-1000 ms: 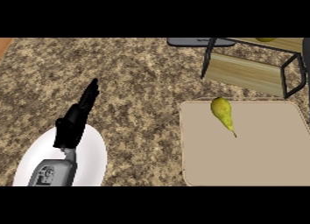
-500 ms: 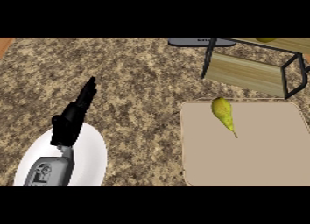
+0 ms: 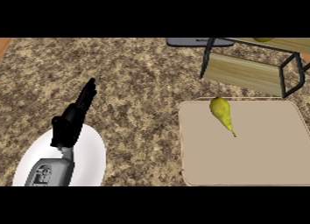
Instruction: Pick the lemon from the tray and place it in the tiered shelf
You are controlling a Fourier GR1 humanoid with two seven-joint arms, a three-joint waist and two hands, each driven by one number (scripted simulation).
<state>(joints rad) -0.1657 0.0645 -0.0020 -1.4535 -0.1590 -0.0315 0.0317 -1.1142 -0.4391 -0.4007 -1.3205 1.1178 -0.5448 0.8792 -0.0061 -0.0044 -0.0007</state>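
Observation:
A yellow-green lemon (image 3: 221, 113), long and pointed at one end, lies near the far left corner of the beige tray (image 3: 261, 153). Beyond the tray stands the tiered shelf (image 3: 251, 72), with wooden boards in a black frame. My left hand (image 3: 73, 118) is at the left, far from the lemon, its fingers straight and pointing away over the counter. It holds nothing. My right hand does not show in the head view.
A white plate (image 3: 86, 159) lies under my left forearm at the lower left. A dark flat object (image 3: 193, 42) sits at the counter's far edge beside the shelf. Speckled stone counter (image 3: 138, 83) spreads between plate and tray.

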